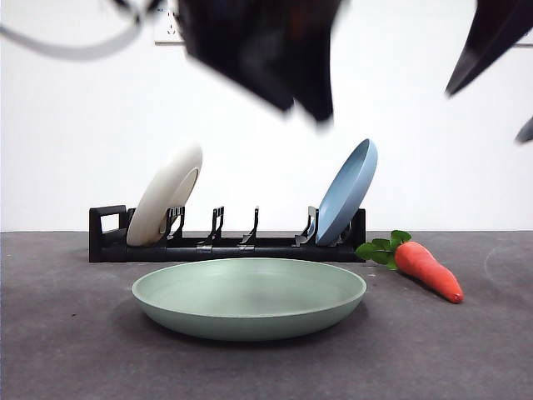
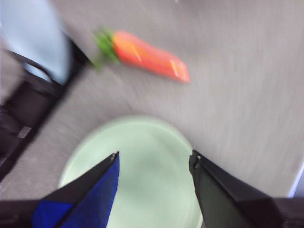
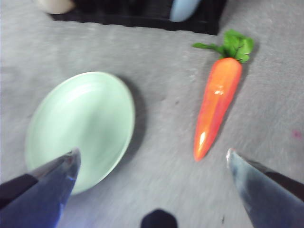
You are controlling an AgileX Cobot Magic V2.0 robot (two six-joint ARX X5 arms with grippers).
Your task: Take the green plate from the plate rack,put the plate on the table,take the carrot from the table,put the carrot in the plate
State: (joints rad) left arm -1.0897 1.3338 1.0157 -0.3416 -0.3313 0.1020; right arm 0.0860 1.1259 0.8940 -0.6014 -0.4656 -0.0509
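The green plate (image 1: 249,297) lies flat on the dark grey table (image 1: 67,350), in front of the black plate rack (image 1: 225,244). The carrot (image 1: 426,268) lies on the table to the plate's right, leaves toward the rack. My left gripper (image 2: 154,161) is open and empty, high above the plate (image 2: 137,171), blurred; it shows dark at the top middle of the front view (image 1: 266,50). My right gripper (image 3: 152,159) is open and empty, above the table between the plate (image 3: 78,126) and the carrot (image 3: 216,107), and shows at the front view's top right (image 1: 491,42).
The rack holds a cream-white plate (image 1: 164,196) at its left end and a blue plate (image 1: 347,190) at its right end. A white wall stands behind the table.
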